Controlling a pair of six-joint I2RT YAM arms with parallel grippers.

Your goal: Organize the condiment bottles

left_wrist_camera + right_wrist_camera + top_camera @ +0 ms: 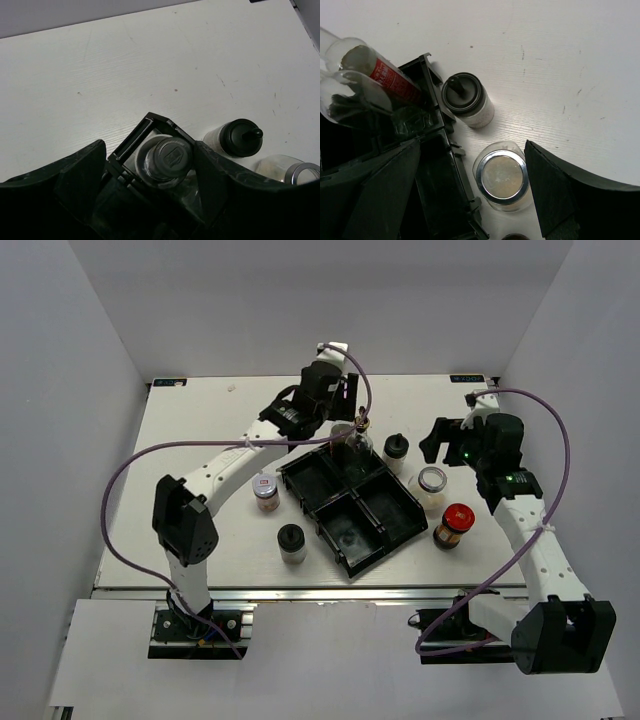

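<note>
The left end effector point(150, 152) is released, jaws apart around the black-capped bottle point(167, 156) in the tray's point(392, 512) far compartment. The right end effector point(472, 160) hangs spread wide over the silver-lidded jar point(502, 176).

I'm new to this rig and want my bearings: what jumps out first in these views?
A black four-compartment tray sits mid-table, a gold-spouted clear bottle standing in its far compartment, the left gripper open around the top of the black-capped bottle beside it. The right gripper hangs open over a silver-lidded jar just right of the tray.
</note>
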